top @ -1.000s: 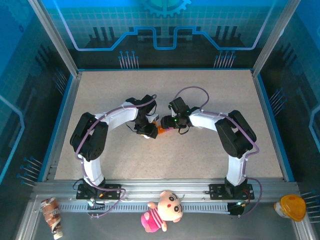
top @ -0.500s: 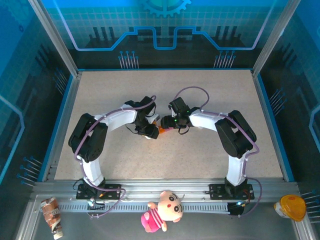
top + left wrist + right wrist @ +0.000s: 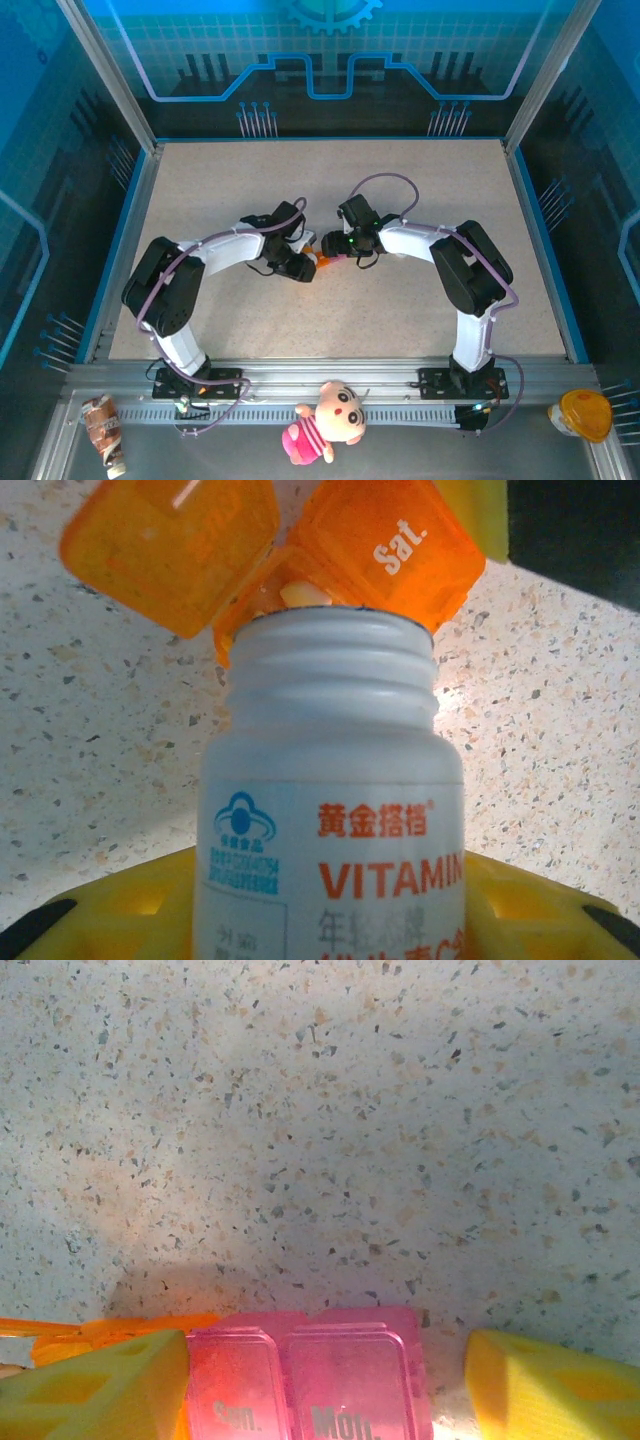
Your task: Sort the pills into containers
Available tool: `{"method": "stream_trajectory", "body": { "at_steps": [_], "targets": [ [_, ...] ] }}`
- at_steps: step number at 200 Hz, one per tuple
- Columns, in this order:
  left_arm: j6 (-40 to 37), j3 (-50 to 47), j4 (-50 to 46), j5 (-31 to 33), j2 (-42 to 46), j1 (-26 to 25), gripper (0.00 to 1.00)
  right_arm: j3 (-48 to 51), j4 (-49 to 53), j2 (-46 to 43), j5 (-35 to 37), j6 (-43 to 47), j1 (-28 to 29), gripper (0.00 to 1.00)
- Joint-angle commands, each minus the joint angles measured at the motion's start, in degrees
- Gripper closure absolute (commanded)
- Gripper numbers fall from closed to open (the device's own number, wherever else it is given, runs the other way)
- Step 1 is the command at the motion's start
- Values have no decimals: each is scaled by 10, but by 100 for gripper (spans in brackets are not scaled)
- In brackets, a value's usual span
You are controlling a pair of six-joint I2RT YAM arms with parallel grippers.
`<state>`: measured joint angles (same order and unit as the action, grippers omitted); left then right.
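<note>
My left gripper (image 3: 330, 905) (image 3: 298, 264) is shut on a white vitamin bottle (image 3: 330, 780), which lies between its yellow fingers (image 3: 110, 910). The uncapped mouth of the bottle points at the orange part of the containers (image 3: 385, 550) (image 3: 322, 260), where one lid stands open and the one marked "Sat." is shut. A pale pill (image 3: 305, 593) shows just beyond the bottle's rim, inside an orange compartment. My right gripper (image 3: 320, 1380) (image 3: 338, 247) is open astride the pink part of the containers (image 3: 320, 1380), marked "Sun." and "Mon.", lids down. Its left finger (image 3: 100, 1385) touches the strip. The right finger (image 3: 550, 1385) stands apart from it.
The speckled table (image 3: 330, 180) runs wide behind the grippers, framed by blue edges. On the metal rail in front lie a plush doll (image 3: 325, 420), a snack wrapper (image 3: 105, 432) and an orange-yellow object (image 3: 582, 413).
The left arm's elbow has swung down and to the left while its gripper stays with the bottle at the orange compartments. The right arm has not moved.
</note>
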<state>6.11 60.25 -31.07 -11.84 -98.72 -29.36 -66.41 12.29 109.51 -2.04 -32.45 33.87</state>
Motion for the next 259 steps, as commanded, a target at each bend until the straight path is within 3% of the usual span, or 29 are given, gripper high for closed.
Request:
{"method": "stream_trajectory", "body": {
  "at_steps": [1, 126, 215, 259],
  "targets": [
    [16, -30, 6, 4, 25, 4, 100, 20, 17, 25, -2, -12, 9, 27],
    [16, -109, 135, -38, 84, 4, 100, 15, 20, 27, -9, -23, 4, 27],
    [14, -142, 184, -27, 145, 4, 100, 5, 38, 4, -12, -19, 3, 26],
    [17, -179, 252, -17, 197, 4, 100, -1, 45, -14, -9, -17, 2, 21]
  ]
}}
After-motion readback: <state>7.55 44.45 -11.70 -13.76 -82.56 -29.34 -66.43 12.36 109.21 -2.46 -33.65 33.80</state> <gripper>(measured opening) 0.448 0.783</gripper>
